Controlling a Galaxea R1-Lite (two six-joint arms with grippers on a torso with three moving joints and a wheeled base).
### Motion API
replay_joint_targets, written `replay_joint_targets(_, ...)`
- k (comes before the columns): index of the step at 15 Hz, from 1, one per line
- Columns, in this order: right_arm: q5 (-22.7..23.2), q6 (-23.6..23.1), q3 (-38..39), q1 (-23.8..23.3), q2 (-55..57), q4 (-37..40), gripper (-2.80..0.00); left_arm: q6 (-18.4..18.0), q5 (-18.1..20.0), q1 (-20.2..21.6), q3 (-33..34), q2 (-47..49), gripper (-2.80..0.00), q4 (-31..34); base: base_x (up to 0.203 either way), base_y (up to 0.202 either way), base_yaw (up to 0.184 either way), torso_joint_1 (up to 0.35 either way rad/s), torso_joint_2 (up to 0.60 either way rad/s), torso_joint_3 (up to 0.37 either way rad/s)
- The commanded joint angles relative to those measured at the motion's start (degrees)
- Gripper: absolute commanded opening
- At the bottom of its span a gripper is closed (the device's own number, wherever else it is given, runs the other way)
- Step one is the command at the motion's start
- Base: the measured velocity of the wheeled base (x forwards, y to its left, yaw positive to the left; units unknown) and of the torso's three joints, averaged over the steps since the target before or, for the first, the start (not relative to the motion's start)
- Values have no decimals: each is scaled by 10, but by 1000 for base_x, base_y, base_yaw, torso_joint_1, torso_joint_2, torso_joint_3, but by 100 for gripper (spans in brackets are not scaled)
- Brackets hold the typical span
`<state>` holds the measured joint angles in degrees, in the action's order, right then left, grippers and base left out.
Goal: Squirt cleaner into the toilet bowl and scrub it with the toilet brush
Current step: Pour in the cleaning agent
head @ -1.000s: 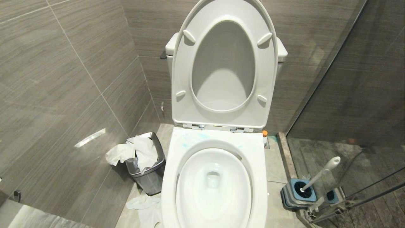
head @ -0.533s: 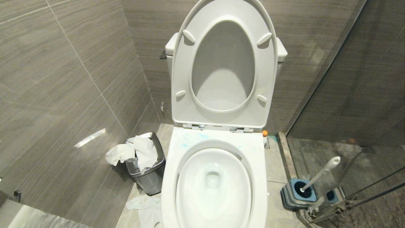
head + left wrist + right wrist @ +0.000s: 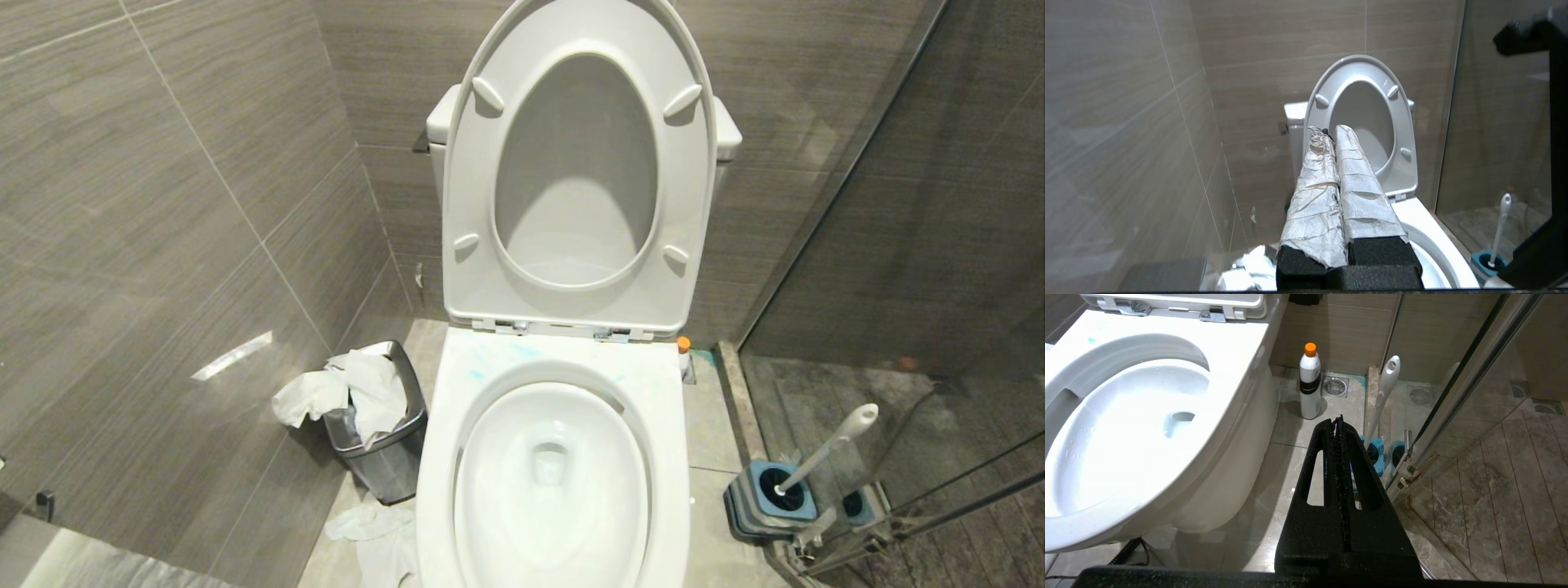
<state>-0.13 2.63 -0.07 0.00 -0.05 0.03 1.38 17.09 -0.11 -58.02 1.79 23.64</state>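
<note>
The brush (image 3: 824, 451) stands tilted in its blue holder (image 3: 771, 498) on the floor right of the bowl (image 3: 555, 490), by the glass door (image 3: 898, 204). The right gripper (image 3: 1338, 421) hangs closed and empty well short of its handle. The left gripper (image 3: 1329, 132), closed, empty, points at the raised seat (image 3: 1363, 122). Cleaner (image 3: 522, 351) smears the back rim. A bottle (image 3: 1310, 381) stands between bowl and brush; a bin (image 3: 384, 441) crowds the left side.

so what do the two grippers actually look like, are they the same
Not the same. The left gripper has two long fingers wrapped in crinkled silvery-white tape, with black foam-like blocks at their base. The right gripper is bare matt black, its tapered fingers each pierced by a long slot, rough-textured. No cables or markings show on either.
</note>
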Motion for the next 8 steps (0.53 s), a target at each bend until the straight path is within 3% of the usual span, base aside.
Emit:
replay_joint_targets(1, 0, 0, 0, 0, 0, 0, -280, 0, 0, 0, 16, -16, -280, 1, 0, 0, 0, 0, 0, 0)
replay_joint_targets(5, 0, 0, 0, 0, 0, 0, -280, -3, -2, 0, 59, -16, -280, -11, 0, 0, 0, 0, 0, 0)
replay_joint_targets(8, 0, 0, 1, 0, 0, 0, -280, -10, -2, 0, 118, -16, -280, -79, 0, 0, 0, 0, 0, 0)
